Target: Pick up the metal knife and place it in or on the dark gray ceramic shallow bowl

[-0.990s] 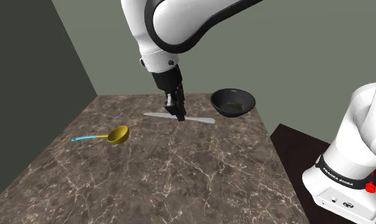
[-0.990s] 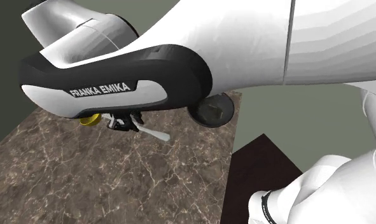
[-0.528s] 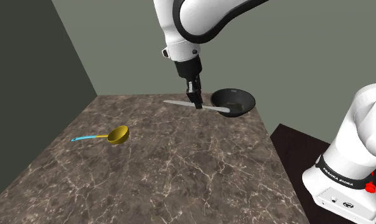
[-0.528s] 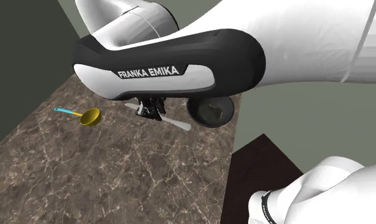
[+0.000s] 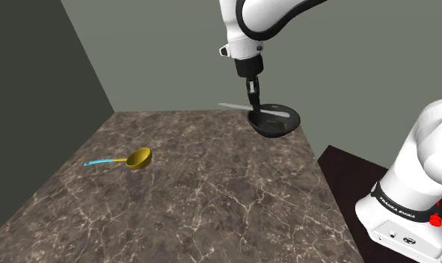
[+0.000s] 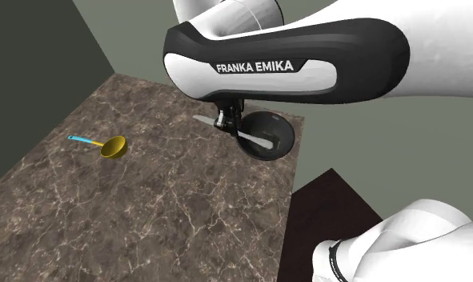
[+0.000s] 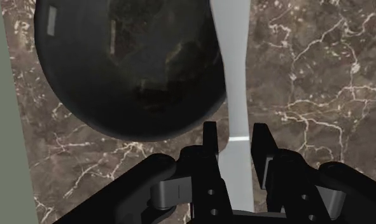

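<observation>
My black gripper (image 5: 254,102) hangs in the air at the far end of the countertop, shut on a flat grey knife (image 5: 230,106) held level near its middle. In the wrist view the knife (image 7: 232,63) runs straight out between the two fingers (image 7: 210,137), which clasp it. The dark grey shallow bowl (image 5: 275,128) stands near the far right corner of the top. One end of the knife reaches over the bowl's rim; the gripper itself is just beside the bowl (image 7: 129,70). From the second exterior view the knife (image 6: 254,138) lies across the front of the bowl (image 6: 278,132), under the gripper (image 6: 226,122).
A yellow scoop (image 5: 139,158) with a blue handle lies on the brown marble countertop (image 5: 212,202) towards the shoulder view's left. Grey-green walls close off the far side and the left. The white stand (image 5: 402,217) is at the lower right beyond the table edge, above a dark floor (image 5: 339,168).
The gripper has lifted the knife off the countertop and carried it up and to the shoulder view's right, from the middle of the far end to the bowl's rim.
</observation>
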Tool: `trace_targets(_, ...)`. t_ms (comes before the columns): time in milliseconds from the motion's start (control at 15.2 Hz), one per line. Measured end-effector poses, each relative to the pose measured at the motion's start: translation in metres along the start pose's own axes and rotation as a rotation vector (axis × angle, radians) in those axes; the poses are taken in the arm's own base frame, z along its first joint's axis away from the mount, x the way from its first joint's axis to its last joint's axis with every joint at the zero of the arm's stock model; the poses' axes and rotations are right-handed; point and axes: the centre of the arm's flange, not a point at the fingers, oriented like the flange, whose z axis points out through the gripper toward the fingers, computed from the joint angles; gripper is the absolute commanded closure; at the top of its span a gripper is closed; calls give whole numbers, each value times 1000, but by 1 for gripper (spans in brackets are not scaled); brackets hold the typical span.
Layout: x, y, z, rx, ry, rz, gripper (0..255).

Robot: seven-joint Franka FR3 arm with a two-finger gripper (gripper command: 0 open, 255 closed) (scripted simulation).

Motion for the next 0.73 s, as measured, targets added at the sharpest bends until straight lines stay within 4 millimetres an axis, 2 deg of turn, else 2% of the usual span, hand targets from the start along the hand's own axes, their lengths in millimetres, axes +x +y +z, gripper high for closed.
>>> trace_targets(462, -65, 69, 9, 0, 0, 0, 255)
trace_targets(594, -73, 81, 13, 1, 0, 0, 255)
trace_targets(726, -74, 83, 21, 1, 0, -1, 255)
